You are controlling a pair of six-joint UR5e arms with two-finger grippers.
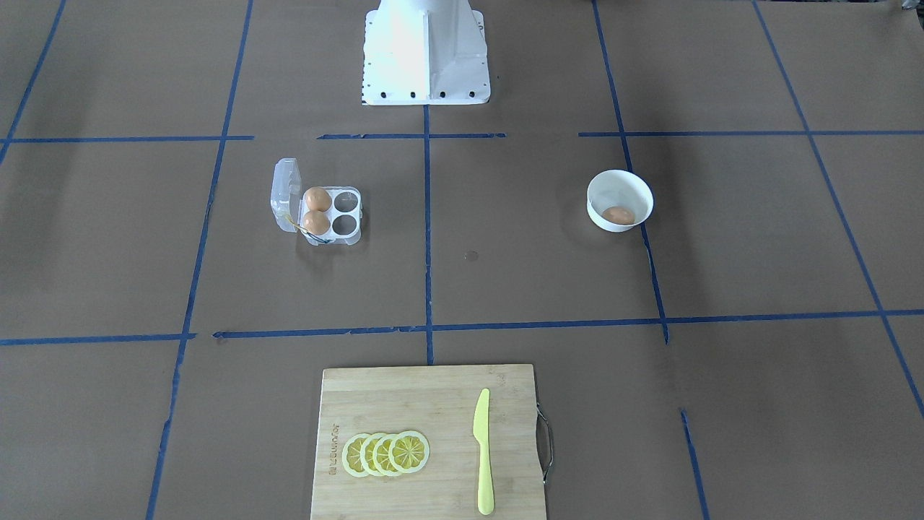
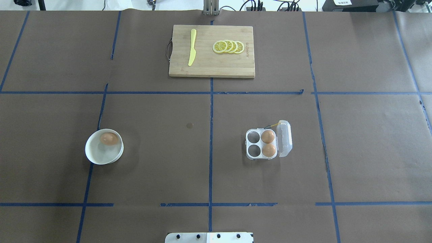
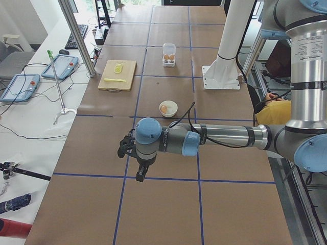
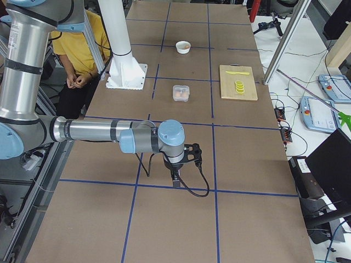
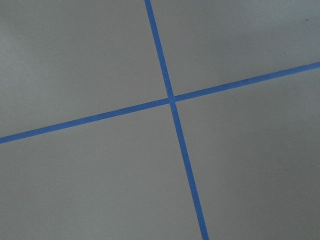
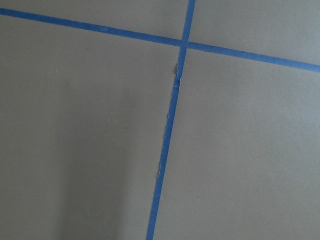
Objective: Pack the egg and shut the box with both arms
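Note:
One orange-brown egg (image 2: 108,138) lies in a round white bowl (image 2: 101,159) on the robot's left side; it also shows in the front-facing view (image 1: 619,215). The clear egg box (image 2: 253,143) stands on the robot's right with its lid (image 2: 284,138) open. Two eggs (image 2: 267,136) fill the cells next to the lid, and the two other cells are empty. The left gripper (image 3: 140,171) and the right gripper (image 4: 174,178) hang above bare table far from both, seen only from the side; both are open. Both wrist views show only brown paper and blue tape.
A wooden cutting board (image 2: 212,67) with a yellow knife (image 2: 192,51) and lemon slices (image 2: 228,47) lies at the far middle edge. The white pedestal (image 1: 426,54) stands at the robot's side. A person in yellow (image 4: 82,49) sits beside the table.

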